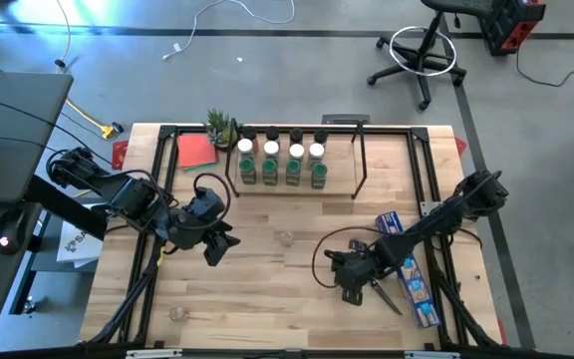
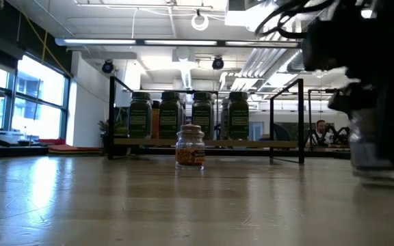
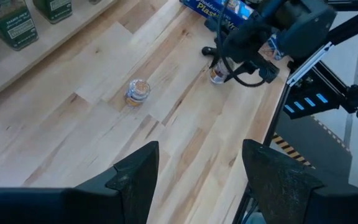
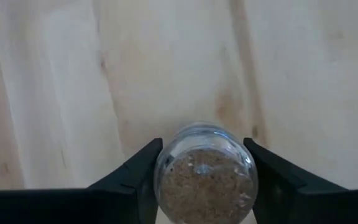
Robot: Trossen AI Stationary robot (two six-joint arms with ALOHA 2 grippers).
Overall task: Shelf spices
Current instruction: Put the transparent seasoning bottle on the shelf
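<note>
Straddling a clear-capped jar of brown spice, the right gripper has its two fingers close on either side of the glass; they grip it. In the high view that gripper sits low over the table's right half, hiding the jar beneath it. Just beside it lies a long blue box, whose lettering reads "Plast" in the left wrist view before the arm cuts it off. A dark-handled utensil lies between gripper and box, hard to make out.

Farther left, a second jar stands alone mid-table, upright; the low view shows its clear cap and orange contents, but its label is too small to read. A third jar rests near the front left edge.

The left gripper hovers over the table's left half, fingers spread wide with nothing between them.

At the back stands the shelf, holding three rows of jars on its left part, green-labelled in front, with green, white or black caps; the label print is not legible. A red card and a small plant sit left of it.
</note>
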